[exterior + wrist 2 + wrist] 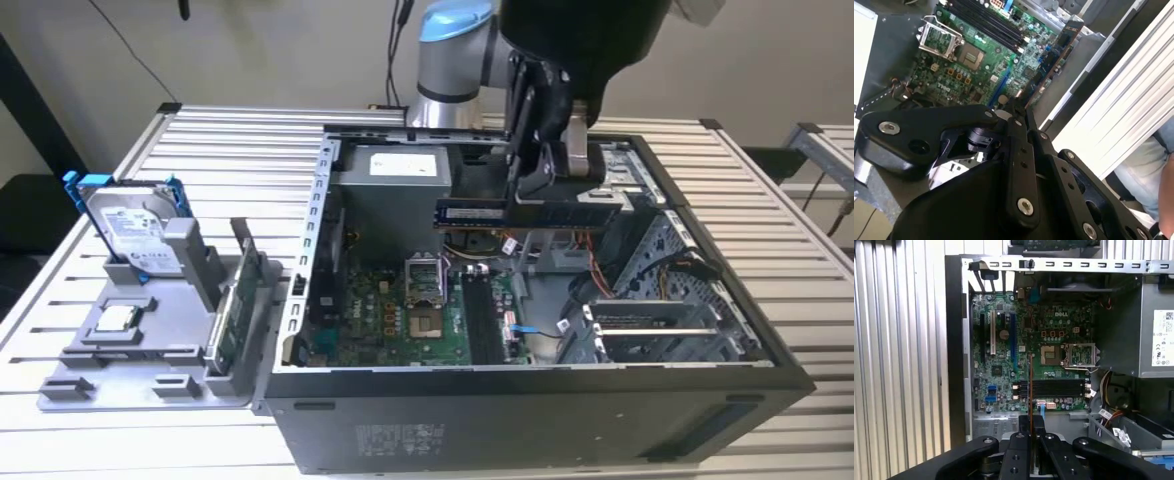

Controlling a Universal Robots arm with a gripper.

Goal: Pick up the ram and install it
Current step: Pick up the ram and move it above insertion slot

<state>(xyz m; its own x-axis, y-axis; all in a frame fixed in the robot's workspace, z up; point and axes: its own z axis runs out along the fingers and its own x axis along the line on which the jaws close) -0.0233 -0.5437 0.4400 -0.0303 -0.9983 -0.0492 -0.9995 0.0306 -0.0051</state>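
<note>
Clamps the hand (537, 194) shut on the ram (527, 212), stick level and on edge, hanging above the open computer case (534, 410). Points straight down from the arm (461, 40) over the motherboard (1004, 365). In the first wrist view, reads as a thin edge-on line (1030, 390) crosswise to the black memory slots (1054, 387), not seated. Inside the case: CPU socket (1051, 354), grey power supply (394, 180) with white label. On the slatted surface (214, 140), exterior view's left: hard drive (134, 235) in blue bracket, green card (243, 300) upright in grey fixture (107, 375).
</note>
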